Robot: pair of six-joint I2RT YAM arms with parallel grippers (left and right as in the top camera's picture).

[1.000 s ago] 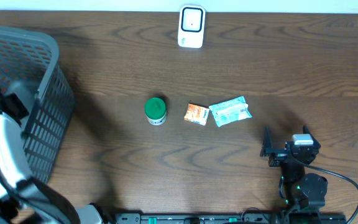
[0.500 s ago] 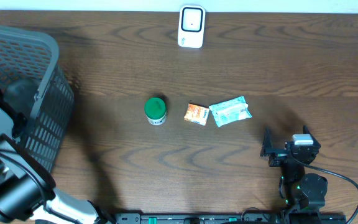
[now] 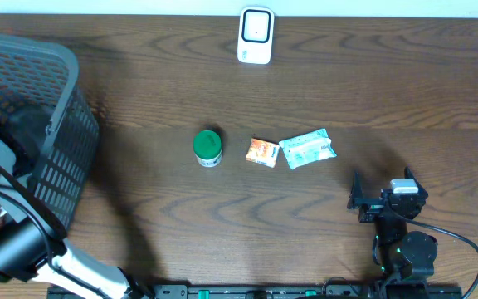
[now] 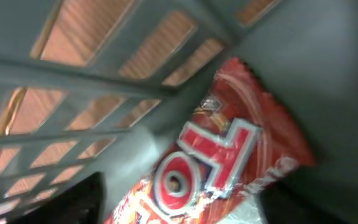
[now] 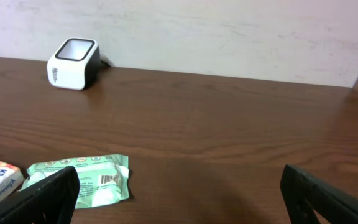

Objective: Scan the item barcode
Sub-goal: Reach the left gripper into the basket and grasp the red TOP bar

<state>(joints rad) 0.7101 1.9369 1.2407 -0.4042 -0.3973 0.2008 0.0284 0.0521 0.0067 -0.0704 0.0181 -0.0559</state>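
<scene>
The red snack packet (image 4: 210,168) lies inside the basket (image 3: 48,75), slanted against its slatted wall. It looks like a light, soft, crinkly foil pouch, likely slippery; a pinch across one flat sealed end should hold better than squeezing the puffed middle. Its barcode is not visible. The left gripper (image 3: 21,126) is down in the basket just over the packet, its jaws still spread, but whether they are closing cannot be told. Outside the basket, on the table well apart from it, sit one green-lidded jar (image 3: 207,147), one orange packet (image 3: 262,152), one pale green wipes pack (image 3: 307,149) and one white scanner (image 3: 255,35). Farthest from the basket, the right gripper (image 5: 182,190) rests spread wide and empty.
</scene>
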